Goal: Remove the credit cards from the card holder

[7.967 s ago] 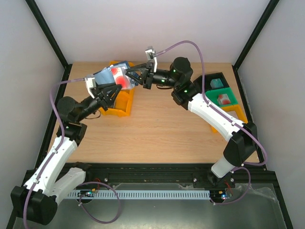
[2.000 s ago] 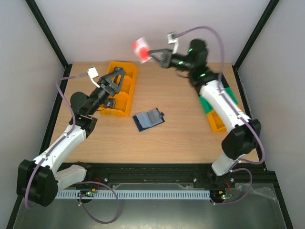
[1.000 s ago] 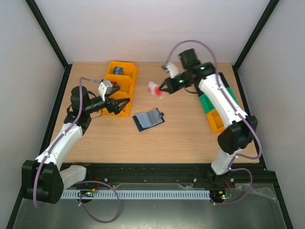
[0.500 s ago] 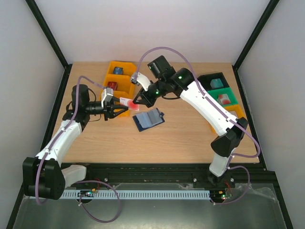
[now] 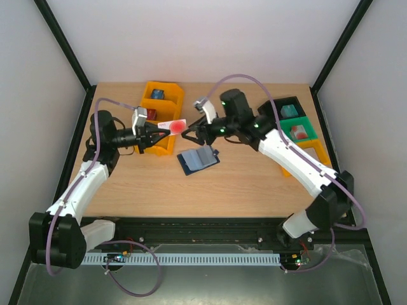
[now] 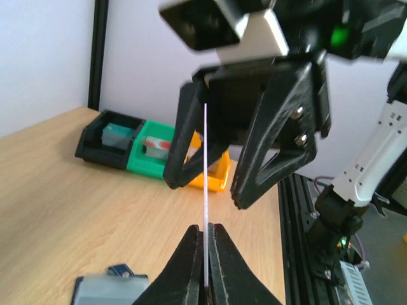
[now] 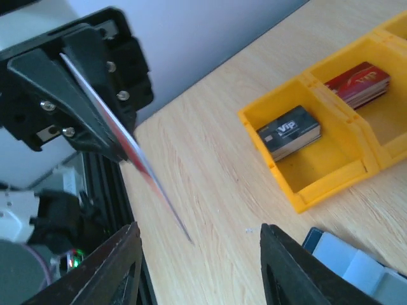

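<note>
A red credit card (image 5: 173, 126) hangs in the air above the table, with my left gripper (image 5: 158, 129) shut on its left end. In the left wrist view the card (image 6: 206, 165) is edge-on, pinched between the closed fingers (image 6: 194, 254). My right gripper (image 5: 189, 131) is open, its fingers (image 6: 273, 152) on either side of the card's free end without touching it. The right wrist view shows the card (image 7: 143, 166) slanting down between the spread fingertips (image 7: 121, 267). The navy card holder (image 5: 198, 159) lies open on the table below, light blue inside.
A yellow three-compartment bin (image 5: 180, 95) stands at the back left, holding a dark card stack (image 7: 289, 132) and a red stack (image 7: 359, 82). Green (image 5: 311, 127) and black (image 5: 286, 108) bins sit at the right, partly behind the right arm.
The right gripper brought the red card down to the left gripper. The left jaws shut on it, then the right jaws opened and let go.
</note>
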You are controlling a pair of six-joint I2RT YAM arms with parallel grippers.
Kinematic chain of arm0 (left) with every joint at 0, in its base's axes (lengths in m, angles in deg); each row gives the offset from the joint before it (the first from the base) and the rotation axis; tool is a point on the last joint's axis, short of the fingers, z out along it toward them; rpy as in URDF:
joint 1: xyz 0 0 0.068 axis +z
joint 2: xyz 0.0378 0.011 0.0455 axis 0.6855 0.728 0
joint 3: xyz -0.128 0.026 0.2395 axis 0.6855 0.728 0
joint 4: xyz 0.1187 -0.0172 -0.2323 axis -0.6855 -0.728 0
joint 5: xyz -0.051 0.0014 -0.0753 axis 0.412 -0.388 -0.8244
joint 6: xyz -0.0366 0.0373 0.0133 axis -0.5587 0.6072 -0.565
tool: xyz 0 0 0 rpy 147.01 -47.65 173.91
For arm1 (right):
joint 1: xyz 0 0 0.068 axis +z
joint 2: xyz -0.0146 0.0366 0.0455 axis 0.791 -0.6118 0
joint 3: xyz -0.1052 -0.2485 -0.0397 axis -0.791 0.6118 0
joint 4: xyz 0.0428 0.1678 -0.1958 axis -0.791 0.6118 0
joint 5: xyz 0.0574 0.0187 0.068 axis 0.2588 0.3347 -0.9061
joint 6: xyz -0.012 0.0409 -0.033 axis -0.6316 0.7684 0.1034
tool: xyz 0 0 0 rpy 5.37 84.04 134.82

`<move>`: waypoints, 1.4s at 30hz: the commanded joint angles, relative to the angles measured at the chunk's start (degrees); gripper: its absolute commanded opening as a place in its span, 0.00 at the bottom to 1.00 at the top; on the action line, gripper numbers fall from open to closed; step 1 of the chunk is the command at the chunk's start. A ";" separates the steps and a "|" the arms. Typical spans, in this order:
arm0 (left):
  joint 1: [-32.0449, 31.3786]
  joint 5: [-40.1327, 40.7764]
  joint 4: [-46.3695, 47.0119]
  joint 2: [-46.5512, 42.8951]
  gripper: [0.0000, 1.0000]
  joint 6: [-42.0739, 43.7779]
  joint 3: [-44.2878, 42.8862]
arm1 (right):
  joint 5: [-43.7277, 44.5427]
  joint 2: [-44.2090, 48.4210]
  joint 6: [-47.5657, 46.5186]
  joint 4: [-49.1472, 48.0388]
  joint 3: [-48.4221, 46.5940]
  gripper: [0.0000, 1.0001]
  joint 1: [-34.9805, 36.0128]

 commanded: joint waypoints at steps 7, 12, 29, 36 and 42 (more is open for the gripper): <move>-1.77 0.66 12.11 -0.53 0.03 -9.60 0.42 | -3.77 10.50 30.28 -50.99 23.43 0.46 -1.98; -2.54 0.64 12.07 -0.85 0.02 -9.60 0.41 | -4.43 10.13 30.96 -51.99 23.19 0.30 -1.98; -2.88 1.65 14.03 -1.12 0.02 -11.62 0.78 | -7.91 9.25 31.51 -48.80 24.70 0.18 -1.98; -3.16 7.73 11.34 -0.83 0.12 -11.44 0.68 | -4.70 8.79 36.66 -47.56 23.15 0.02 -4.12; -3.96 38.66 3.07 -0.61 1.00 -11.23 2.02 | 7.83 12.04 46.71 -37.92 26.64 0.02 -18.06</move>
